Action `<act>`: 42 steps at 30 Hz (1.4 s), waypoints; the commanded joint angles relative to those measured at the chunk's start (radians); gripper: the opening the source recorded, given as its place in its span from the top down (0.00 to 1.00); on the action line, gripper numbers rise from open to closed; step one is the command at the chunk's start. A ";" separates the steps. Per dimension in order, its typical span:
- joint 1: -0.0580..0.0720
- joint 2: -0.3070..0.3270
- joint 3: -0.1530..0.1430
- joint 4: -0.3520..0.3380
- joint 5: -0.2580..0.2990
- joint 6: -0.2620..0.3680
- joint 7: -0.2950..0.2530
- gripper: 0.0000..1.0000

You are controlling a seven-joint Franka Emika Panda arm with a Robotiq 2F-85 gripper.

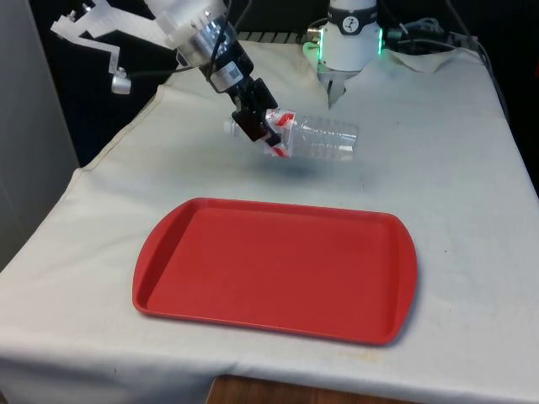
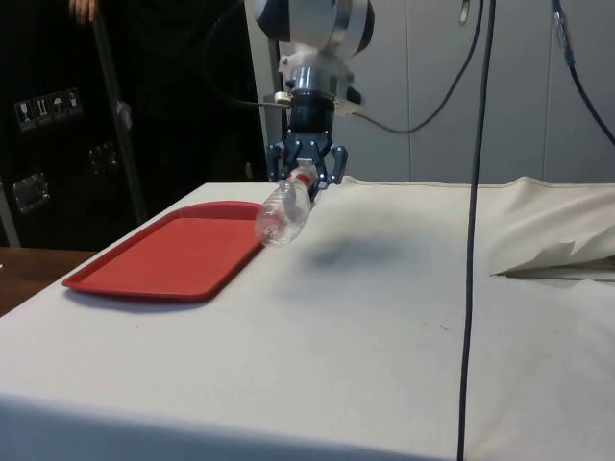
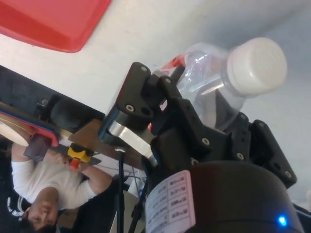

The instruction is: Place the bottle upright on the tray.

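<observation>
The red tray (image 1: 278,269) fills the front view's lower middle, bare. Above it, upper centre, the clear plastic water bottle (image 1: 316,139) hangs off the cloth, long axis near level, base toward the right. The gripper (image 1: 261,126) is clenched on its label and must swing the base downward toward the tray.

The white arm (image 1: 181,29) slants down over the table, its black hand (image 1: 261,126) clamped, held in the air.
</observation>
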 commanded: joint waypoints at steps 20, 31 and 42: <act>0.026 -0.002 0.026 0.098 -0.070 0.061 0.147 0.86; 0.031 -0.001 0.040 0.148 -0.115 0.070 0.218 0.86; 0.031 0.005 0.060 0.219 -0.177 0.074 0.306 0.86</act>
